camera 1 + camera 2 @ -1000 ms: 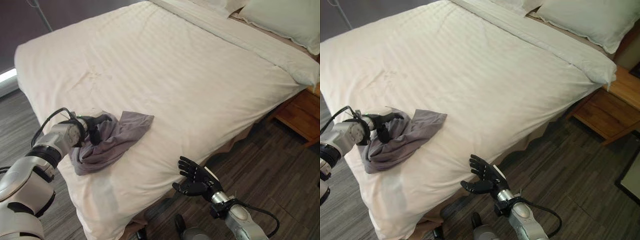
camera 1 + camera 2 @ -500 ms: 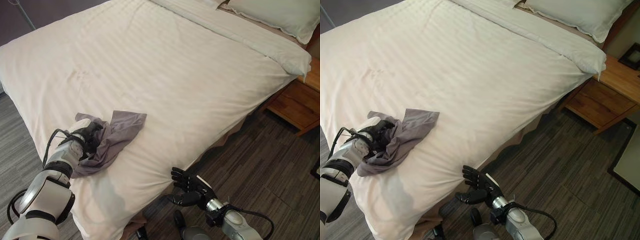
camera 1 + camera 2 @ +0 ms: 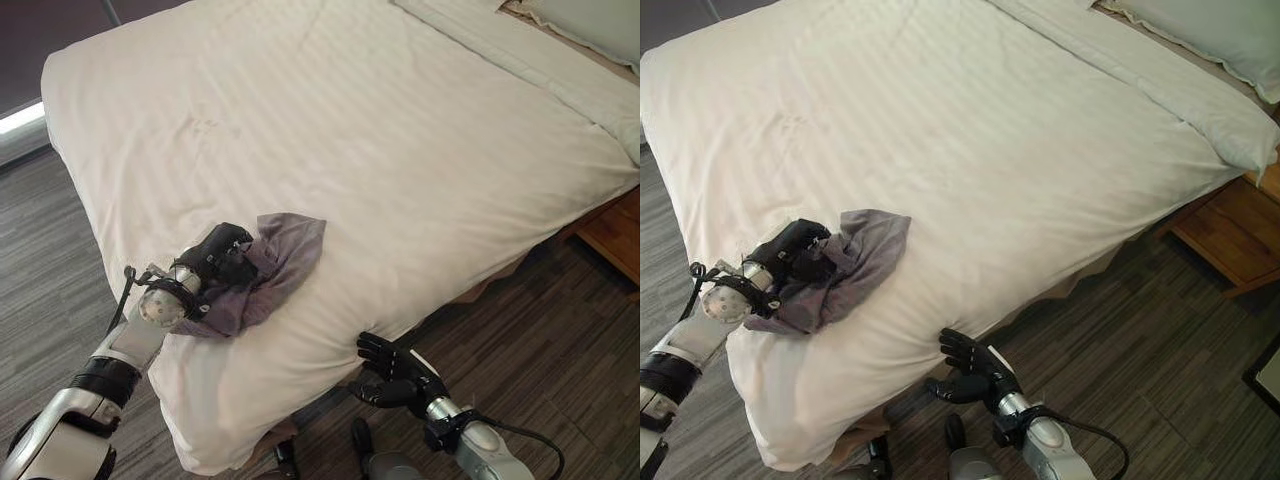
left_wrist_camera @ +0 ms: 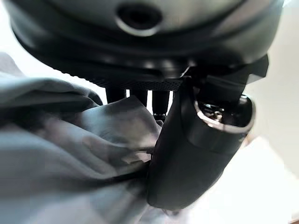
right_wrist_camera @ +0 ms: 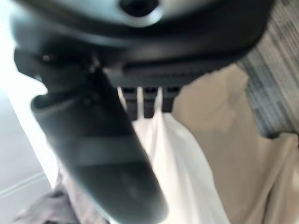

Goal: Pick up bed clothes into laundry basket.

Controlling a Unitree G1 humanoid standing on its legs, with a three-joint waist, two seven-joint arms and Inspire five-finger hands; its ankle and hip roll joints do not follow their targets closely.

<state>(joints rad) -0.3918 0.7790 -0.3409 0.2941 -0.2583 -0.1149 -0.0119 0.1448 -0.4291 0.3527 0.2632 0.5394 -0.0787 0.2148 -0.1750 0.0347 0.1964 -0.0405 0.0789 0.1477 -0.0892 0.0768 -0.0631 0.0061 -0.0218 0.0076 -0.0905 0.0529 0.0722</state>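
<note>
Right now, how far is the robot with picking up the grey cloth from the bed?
Done: the left hand has reached the crumpled grey cloth garment near the corner of the white striped bed cover. In hand: its fingers are curled into the garment, which lies bunched on the bed. The right hand hangs open beside the bed, above the dark wood floor. Left: lifting the garment and putting it into a laundry basket.

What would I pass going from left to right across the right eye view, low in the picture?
Left hand curled into the grey garment → the white bed's near edge → right hand open above the floor → wooden nightstand at the far right.
</note>
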